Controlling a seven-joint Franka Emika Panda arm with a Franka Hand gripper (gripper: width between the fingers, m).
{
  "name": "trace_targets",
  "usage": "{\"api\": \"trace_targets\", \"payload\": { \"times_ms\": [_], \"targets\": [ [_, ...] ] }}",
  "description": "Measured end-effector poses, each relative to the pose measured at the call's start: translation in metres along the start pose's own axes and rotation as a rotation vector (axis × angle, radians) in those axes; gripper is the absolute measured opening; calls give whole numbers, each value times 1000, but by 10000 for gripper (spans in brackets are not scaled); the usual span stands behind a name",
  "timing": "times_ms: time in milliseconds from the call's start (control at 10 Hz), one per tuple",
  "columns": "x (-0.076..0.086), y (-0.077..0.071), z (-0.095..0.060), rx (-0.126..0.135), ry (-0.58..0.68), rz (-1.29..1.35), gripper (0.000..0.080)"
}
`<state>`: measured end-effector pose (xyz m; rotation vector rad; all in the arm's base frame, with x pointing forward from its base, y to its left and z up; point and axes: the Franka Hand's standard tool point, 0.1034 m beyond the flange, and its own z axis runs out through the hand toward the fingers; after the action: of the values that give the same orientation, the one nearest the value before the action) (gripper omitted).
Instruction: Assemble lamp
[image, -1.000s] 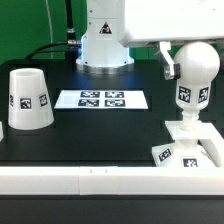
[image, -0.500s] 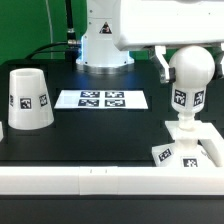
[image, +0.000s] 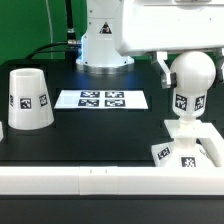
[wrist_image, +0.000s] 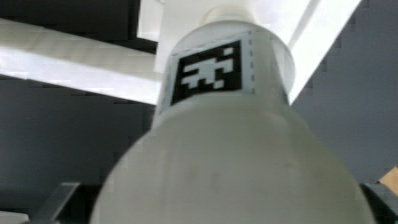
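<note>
Shade (image: 28, 98): upright, exterior view's left, well apart, untouched.
Base (image: 208, 152): flat, exterior view's right.
Bulb (image: 190, 85): stem-down on base centre.
Gripper (image: 188, 62): clamped around bulb head.
Advice: keep bulb vertical while seating, no side load on base.

Flat matte black tabletop (image: 100, 135) carries the thin flat white marker board (image: 101, 99) with four tags near centre, a long white plastic rail (image: 60, 181) at the board's 6 o'clock, and black cables (image: 67, 20) at 11 o'clock against a green backdrop (image: 25, 25).
</note>
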<state>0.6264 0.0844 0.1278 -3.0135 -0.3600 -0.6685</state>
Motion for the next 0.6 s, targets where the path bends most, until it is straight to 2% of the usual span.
{"api": "trace_targets", "payload": {
  "times_ms": [600],
  "targets": [
    [-4,-2,7,-2,9,-3,576]
  ]
}}
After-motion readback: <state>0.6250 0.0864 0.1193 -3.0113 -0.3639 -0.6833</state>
